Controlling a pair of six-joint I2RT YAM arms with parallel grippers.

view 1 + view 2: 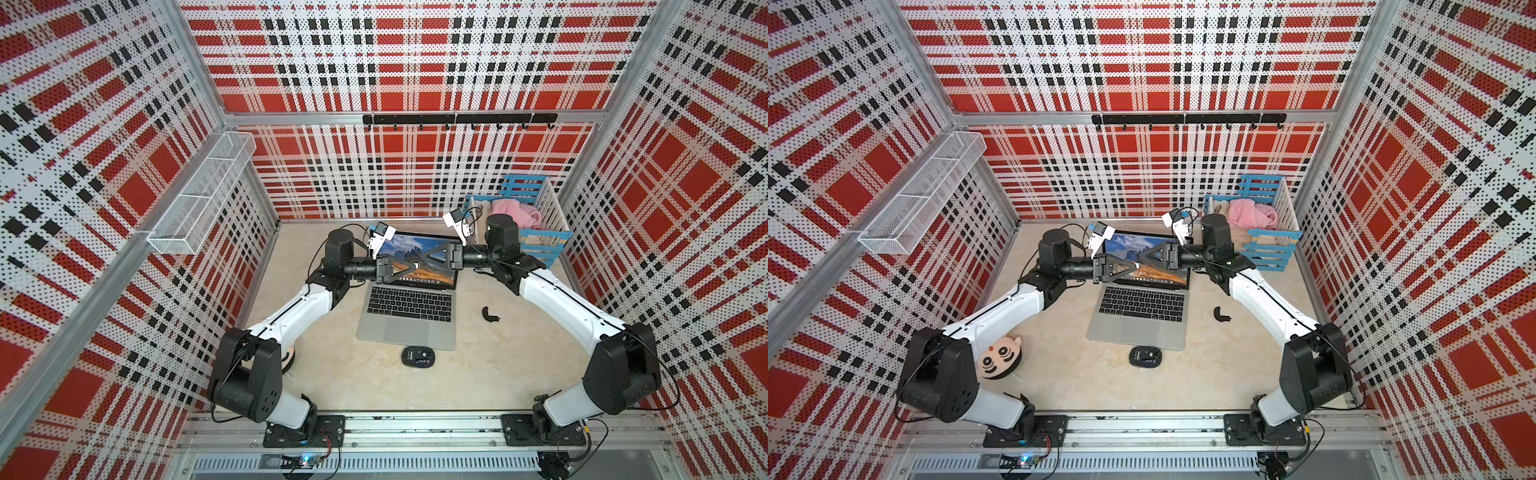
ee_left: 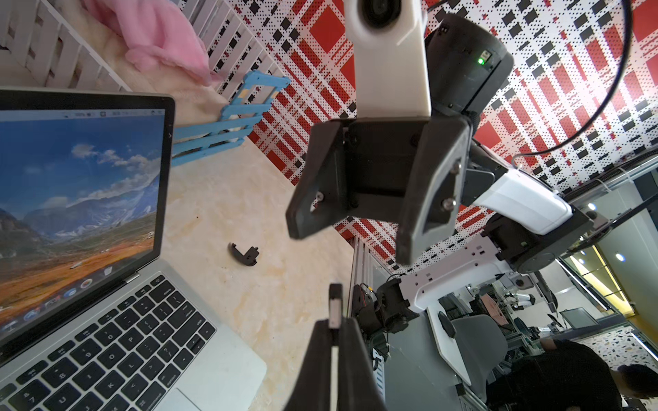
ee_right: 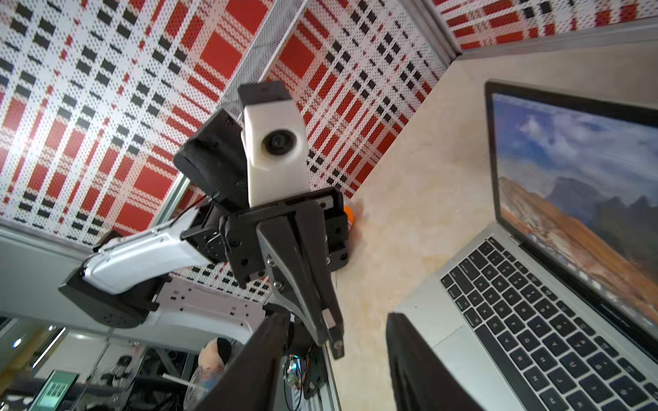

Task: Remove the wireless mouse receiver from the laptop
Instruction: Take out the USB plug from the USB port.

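Alt text: The wireless mouse receiver is already out of the laptop. It is pinched by its pale plug in the tightly closed left jaws, with the dark stub left protruding. It is held in the air in front of the open screen, above the keyboard. The right jaws are held partly open, empty, facing the stub and near it without touching. A hand-over appears to be intended.

A drop is judged the main risk. So little of the receiver is exposed that a poor catch, or an early release by the left jaws, could let it fall onto the keyboard or the table. The two sets of jaws could also be knocked together, or the screen struck.
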